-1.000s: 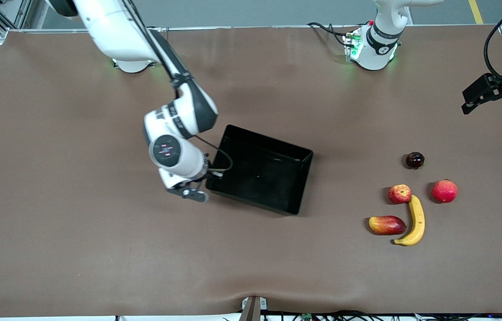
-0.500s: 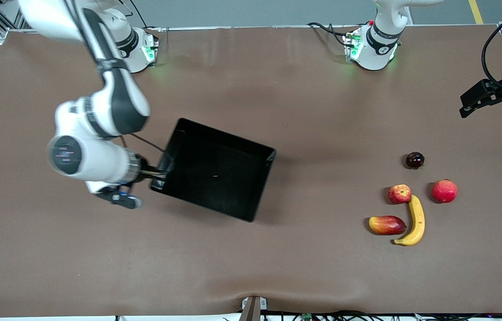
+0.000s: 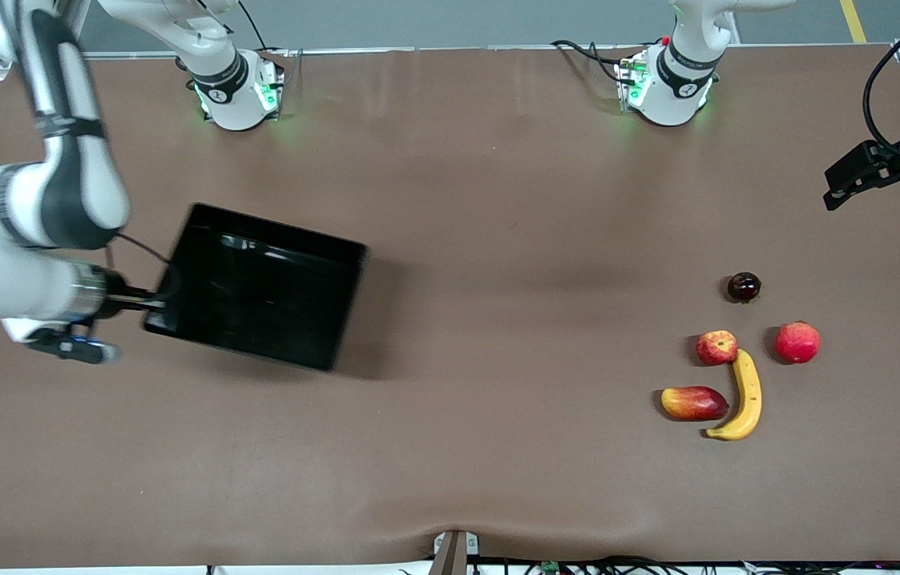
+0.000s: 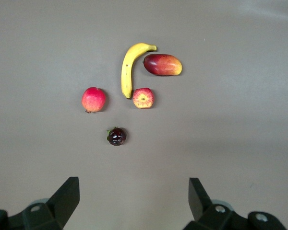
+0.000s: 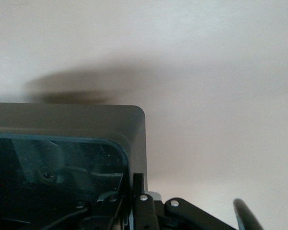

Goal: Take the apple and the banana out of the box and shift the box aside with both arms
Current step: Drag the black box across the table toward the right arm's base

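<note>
Gripping one wall of the shallow glossy black plastic box (image 3: 256,287), the right gripper (image 3: 148,301) alone, clamped apparently near a corner, risks it twisting loose near the worktop's (image 3: 450,479) right-arm edge; the left gripper (image 3: 881,172) waits wide open.

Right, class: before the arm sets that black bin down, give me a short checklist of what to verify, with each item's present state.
1. Right gripper shut on the wall of the shallow glossy black plastic box: ok.
2. Box empty: ok.
3. Small streaked red apple out on the brown table: ok.
4. Long curved yellow banana on the table beside the apple: ok.
5. Left gripper, jaws open, waits at its end of the table above the fruit: ok.
6. Both arms moving the box: not ok, only the right grips it.
</note>
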You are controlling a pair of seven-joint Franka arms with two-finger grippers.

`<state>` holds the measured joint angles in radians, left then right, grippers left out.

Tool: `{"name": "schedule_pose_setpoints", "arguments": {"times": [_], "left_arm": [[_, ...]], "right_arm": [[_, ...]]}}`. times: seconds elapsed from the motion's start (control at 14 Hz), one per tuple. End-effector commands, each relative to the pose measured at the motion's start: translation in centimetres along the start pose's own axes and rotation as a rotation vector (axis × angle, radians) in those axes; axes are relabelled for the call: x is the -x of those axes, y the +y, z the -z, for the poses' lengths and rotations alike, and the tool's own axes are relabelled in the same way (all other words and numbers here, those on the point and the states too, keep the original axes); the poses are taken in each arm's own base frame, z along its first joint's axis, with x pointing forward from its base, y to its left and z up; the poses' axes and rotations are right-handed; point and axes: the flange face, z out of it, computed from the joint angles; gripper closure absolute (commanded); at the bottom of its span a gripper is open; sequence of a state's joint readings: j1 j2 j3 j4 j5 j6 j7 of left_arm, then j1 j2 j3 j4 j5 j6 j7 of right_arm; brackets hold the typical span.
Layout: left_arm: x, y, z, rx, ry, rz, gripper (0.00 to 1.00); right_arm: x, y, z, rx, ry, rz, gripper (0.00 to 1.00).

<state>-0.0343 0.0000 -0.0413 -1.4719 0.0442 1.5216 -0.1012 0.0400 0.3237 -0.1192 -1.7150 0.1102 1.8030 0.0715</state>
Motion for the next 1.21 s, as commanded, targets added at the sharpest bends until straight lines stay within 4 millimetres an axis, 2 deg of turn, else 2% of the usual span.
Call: {"name": "schedule_pose_setpoints", "arguments": {"times": [0.0,0.21,0.43,0.57,0.79,1.0,1.14], "left_arm": [[0.4,0.5,0.8,0.020,0.016,-0.004,0.00],[0.6,1.3,1.1,0.021,0.020,-0.018,0.00],[0.6,1.8,1.1,0.043,0.020,-0.022,0.00],[0.7,2.4,1.2,0.060,0.018,-0.029,0.00],[0.6,1.9,1.2,0.059,0.018,-0.016,0.00],[0.8,1.9,1.4,0.060,0.023,-0.013,0.00],[0.7,2.0,1.3,0.060,0.023,-0.014,0.00]], "right_arm": [[0.7,8.0,-1.8,-0.032,0.035,0.104,1.00],[0.4,16.7,-4.9,-0.048,0.082,0.192,1.00],[-0.3,21.9,-9.0,-0.118,0.100,0.255,1.00],[-0.4,22.5,-10.7,-0.142,0.101,0.266,1.00],[-0.4,23.6,-12.8,-0.144,0.097,0.239,1.00],[-0.2,23.5,-14.4,-0.225,0.121,0.090,1.00],[-0.3,23.7,-14.7,-0.231,0.123,0.052,1.00]]}}
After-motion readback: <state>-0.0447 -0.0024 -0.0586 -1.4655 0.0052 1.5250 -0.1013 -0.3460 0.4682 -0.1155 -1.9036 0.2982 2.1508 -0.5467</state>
